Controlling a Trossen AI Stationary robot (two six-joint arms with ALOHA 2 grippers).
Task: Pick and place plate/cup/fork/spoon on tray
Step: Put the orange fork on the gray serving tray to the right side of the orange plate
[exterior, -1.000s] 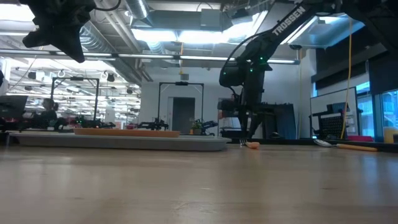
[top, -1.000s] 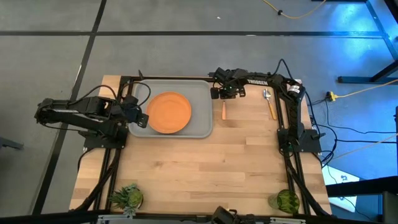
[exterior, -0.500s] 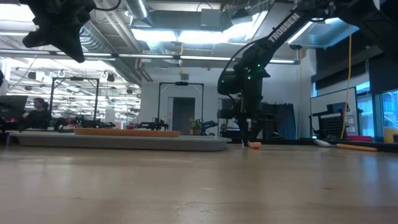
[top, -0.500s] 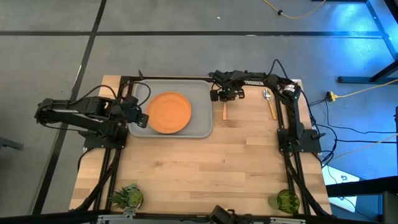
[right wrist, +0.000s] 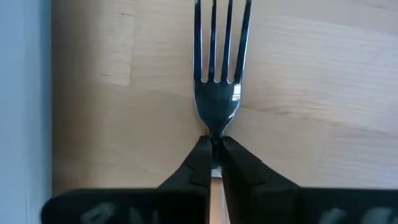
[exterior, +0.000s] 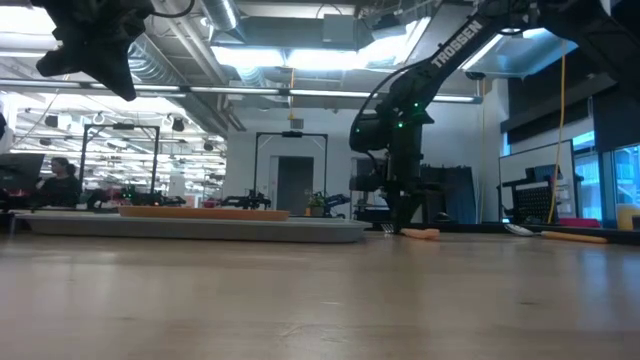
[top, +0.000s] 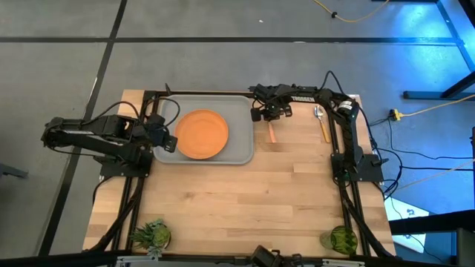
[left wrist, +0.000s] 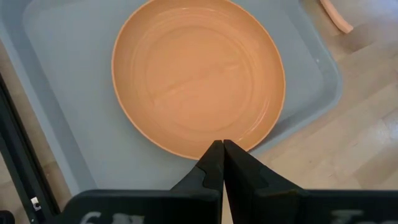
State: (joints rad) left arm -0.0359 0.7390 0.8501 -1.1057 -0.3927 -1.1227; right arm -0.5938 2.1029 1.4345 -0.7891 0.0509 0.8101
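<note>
The orange plate [top: 202,134] lies flat in the grey tray [top: 241,152] at the table's far left; it also shows in the left wrist view [left wrist: 198,74]. My left gripper [top: 171,141] hangs shut and empty above the tray's left part, high up in the low view [exterior: 95,45]. My right gripper [top: 267,113] is shut on the fork [right wrist: 217,62] just right of the tray. The spoon [top: 322,122] lies on the table at the far right. The green cup [top: 343,239] stands at the near right corner. My right gripper pinches the fork's narrow neck [right wrist: 216,127], between the tines and the tan-orange handle, between its two fingers. The fingers come from above, one on each side of the neck. The handle [top: 272,134] slants toward the near edge and lies low at the table [exterior: 420,233].
A spiky green plant-like object [top: 152,234] stands at the near left corner. Bare wood fills the table's middle and near half. The tray's right rim [right wrist: 25,93] is close beside the fork. A person [exterior: 60,178] shows in the room beyond.
My right gripper has gone slightly down toward the table, at the fork's neck. The fork's handle end has swung a little toward the table's right, so the fork now lies slanted.
</note>
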